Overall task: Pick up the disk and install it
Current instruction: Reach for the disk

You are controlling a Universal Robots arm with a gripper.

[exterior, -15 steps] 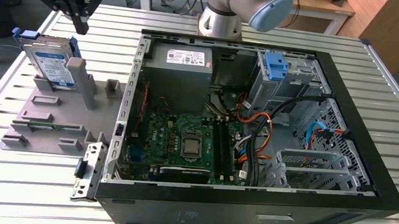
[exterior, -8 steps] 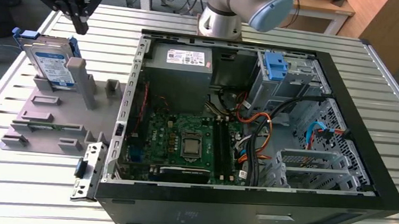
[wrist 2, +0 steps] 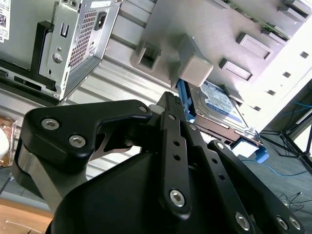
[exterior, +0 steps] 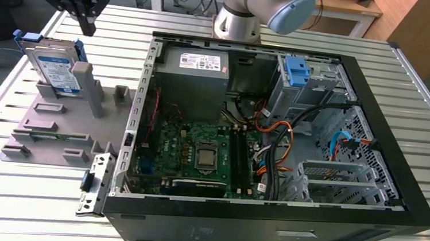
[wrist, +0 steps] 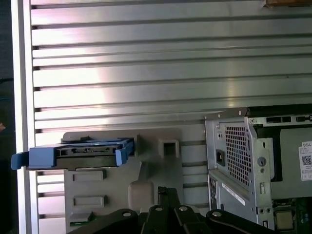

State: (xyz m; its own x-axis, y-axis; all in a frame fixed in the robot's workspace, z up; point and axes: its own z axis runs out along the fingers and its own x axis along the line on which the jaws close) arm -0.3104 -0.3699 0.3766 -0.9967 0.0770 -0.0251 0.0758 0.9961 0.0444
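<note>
The disk (exterior: 56, 69) is leaning in the grey holder (exterior: 55, 126) near a tabletop (exterior: 32, 198) corner. The gripper (exterior: 89, 29) is hovering above it, closed and empty. I judge the approach is going on; grasping is asking for an opened gripper.

exterior view looks steeply down on the computer case (exterior: 268, 228); both wrist views, close in, share the disk (wrist 2: 214, 100).

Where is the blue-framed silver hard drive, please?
The hard drive stands at the exterior view's left, in the grey plastic fixture beside the open black computer case.
</note>
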